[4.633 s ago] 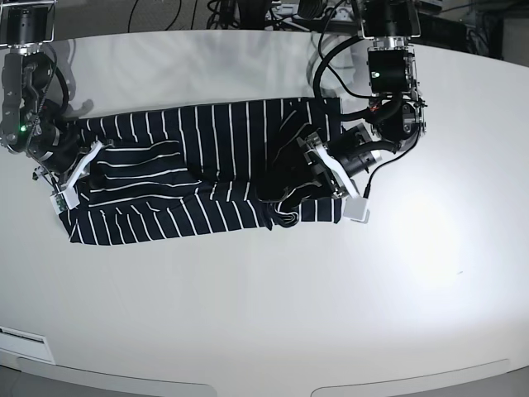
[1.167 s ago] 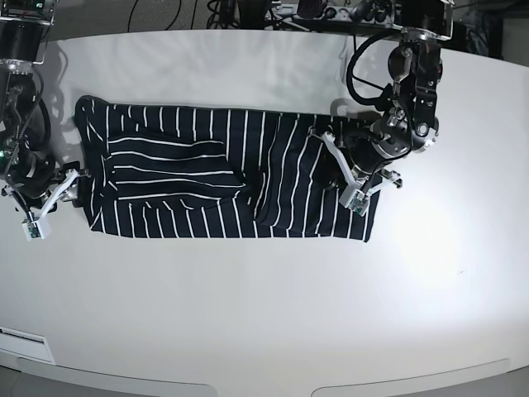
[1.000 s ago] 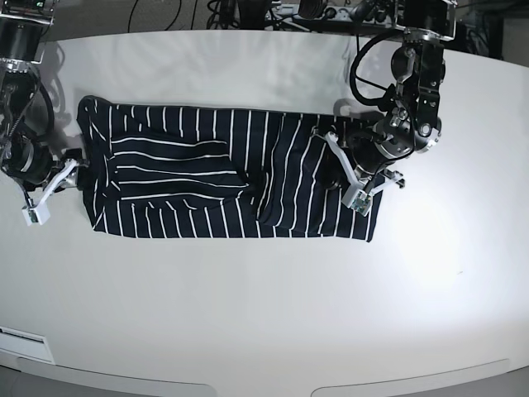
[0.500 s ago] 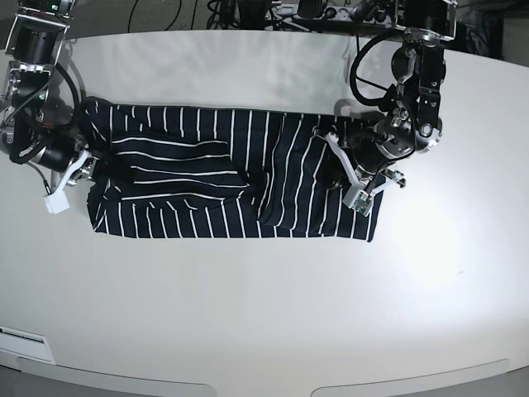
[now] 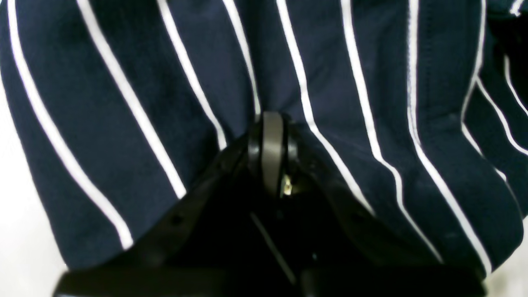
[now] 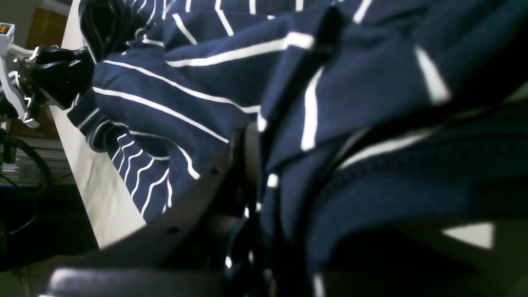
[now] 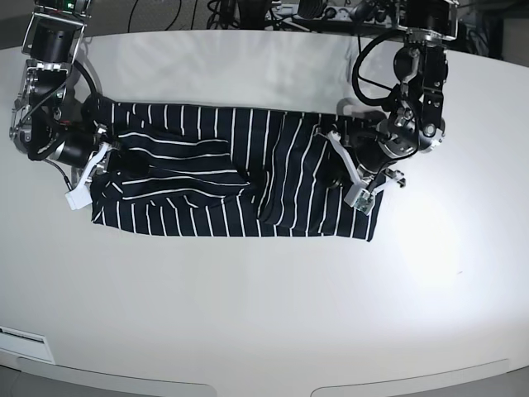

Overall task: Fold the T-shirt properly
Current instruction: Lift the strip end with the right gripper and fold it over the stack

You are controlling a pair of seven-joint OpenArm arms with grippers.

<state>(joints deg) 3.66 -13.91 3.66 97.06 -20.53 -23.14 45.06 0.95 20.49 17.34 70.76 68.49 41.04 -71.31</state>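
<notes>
T-shirt (image 7: 231,174) folds hiding right tool (image 6: 255,165), left tool (image 5: 267,136) tips buried

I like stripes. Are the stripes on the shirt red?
No, the T-shirt on the table has thin white stripes on dark navy cloth.

The base view looks down from high above on the white table (image 7: 273,314), taking in both arms and the whole T-shirt (image 7: 231,178) across the upper half of the frame. The left wrist camera sits just behind its gripper (image 5: 268,123), very close to the striped cloth, which fills the frame. The right wrist camera looks low along the shirt from the opposite end; the left arm (image 6: 45,78) shows at its upper left edge.
</notes>
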